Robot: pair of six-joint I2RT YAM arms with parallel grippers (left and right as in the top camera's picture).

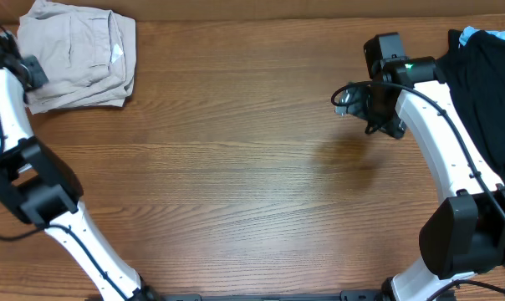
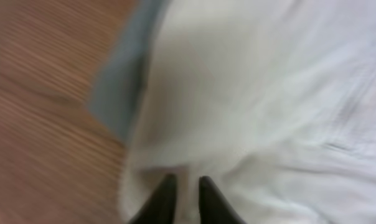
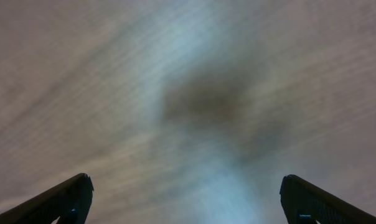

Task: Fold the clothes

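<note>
The folded beige khaki shorts (image 1: 77,54) lie at the table's far left corner, with a small white tag on their right side. My left gripper (image 1: 33,75) is at their left edge. In the blurred left wrist view its fingers (image 2: 187,190) are nearly together with the pale cloth (image 2: 269,93) below them. A grey-blue strip (image 2: 116,93) shows at the cloth's edge. A black garment (image 1: 487,92) lies at the far right. My right gripper (image 1: 344,100) is open and empty above bare wood (image 3: 187,193), left of the black garment.
The brown wooden table (image 1: 236,167) fills the view. A bit of blue cloth (image 1: 470,36) shows at the top of the black garment. The right arm's white links run down the right side.
</note>
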